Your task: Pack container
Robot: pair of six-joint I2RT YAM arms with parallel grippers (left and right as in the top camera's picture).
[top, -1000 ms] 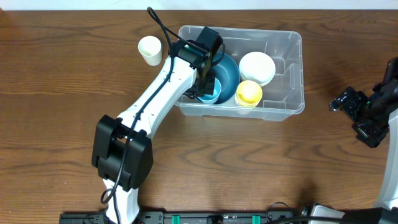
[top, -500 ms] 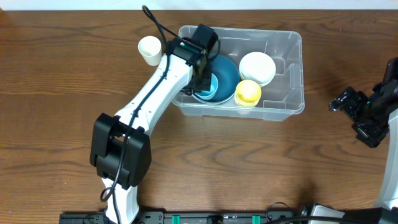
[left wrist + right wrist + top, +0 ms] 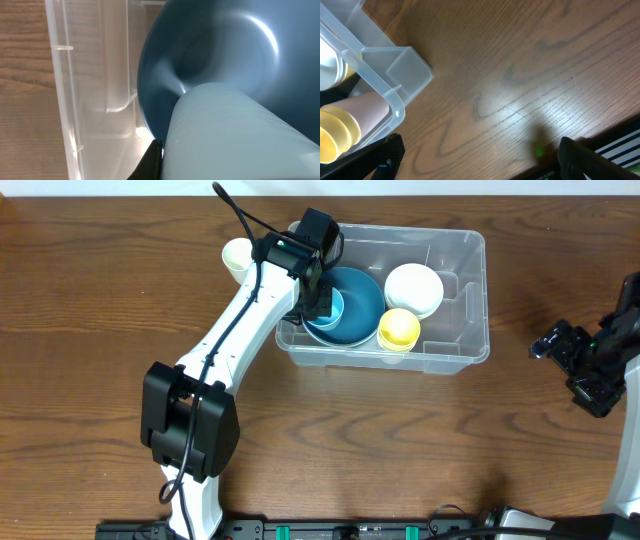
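Observation:
The container [image 3: 462, 280] is a large clear bin at the table's back centre. Inside it lie a blue bowl [image 3: 362, 305], a white bowl [image 3: 413, 288] and a yellow cup [image 3: 400, 330]. My left gripper [image 3: 322, 302] reaches into the bin's left end, shut on a light blue cup [image 3: 326, 312] held over the bowl's left side. In the left wrist view the cup [image 3: 235, 135] fills the lower frame, with the blue bowl [image 3: 220, 45] behind it and the container wall [image 3: 90, 75] to the left. My right gripper [image 3: 578, 368] is open and empty over the table, to the right of the bin.
A cream cup [image 3: 236, 256] stands on the table just outside the bin's left end, close to my left arm. The right wrist view shows the bin's corner [image 3: 395, 75], the yellow cup [image 3: 340, 130] and bare wood below my right gripper [image 3: 480, 165].
My left gripper has carried the light blue cup from the bin's near left part toward the far side, over the blue bowl. The right arm has not moved.

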